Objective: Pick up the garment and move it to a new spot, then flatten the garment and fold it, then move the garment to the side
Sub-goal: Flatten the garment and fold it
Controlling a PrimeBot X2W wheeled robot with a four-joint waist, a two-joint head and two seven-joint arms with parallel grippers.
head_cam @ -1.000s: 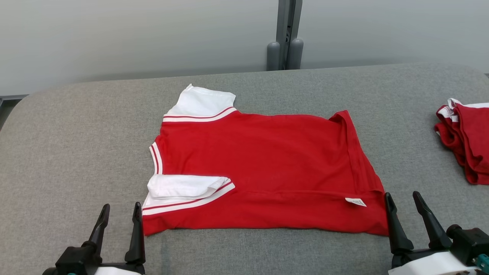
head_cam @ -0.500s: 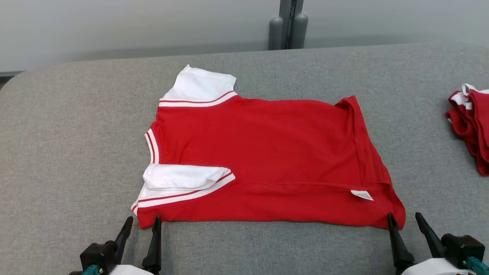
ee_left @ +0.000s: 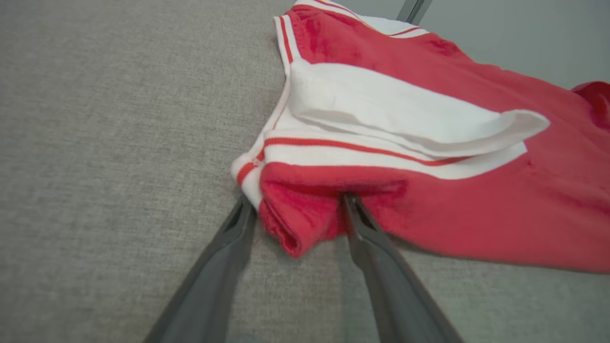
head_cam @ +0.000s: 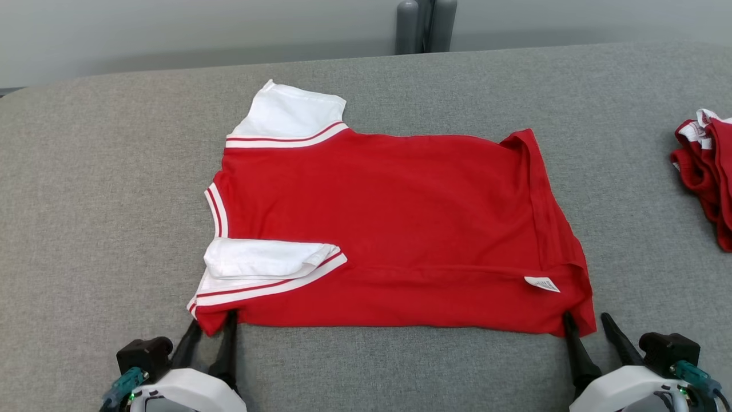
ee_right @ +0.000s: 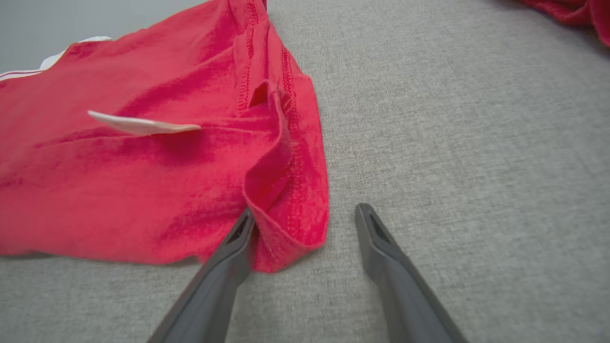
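Left gripper (ee_left: 296,205): its jaws stand wide and straddle the near collar-end corner of the garment (head_cam: 389,229). Red cloth bunches between the two fingers but isn't pinched.
Right gripper (ee_right: 306,209): fully spread and holding nothing. Its inner finger touches the near hem corner, and its outer finger lies on the bare grey cushion (head_cam: 114,200) just beside the hem.
Garment: spread flat just ahead of both grippers, with its near edge running from one gripper to the other. The collar end lies ahead of the left gripper and the hem ahead of the right.
White sleeve (head_cam: 263,260): folded in over the red body, just ahead of the left gripper.
Care label (head_cam: 542,283): lying on the red body near the hem, just ahead of the right gripper and to its inner side.
Red pile (head_cam: 706,171): more clothes, well apart from the garment on the right gripper's outer side.
Step in hand: probably the fold, since the garment looks flattened and both grippers are set at the near corners.
Next move: both jaws need to close on their corners and catch every layer. The right gripper likely needs to edge inward first, because only one of its fingers meets cloth. Both should then lift evenly and carry the near edge away from the grippers, over the body.
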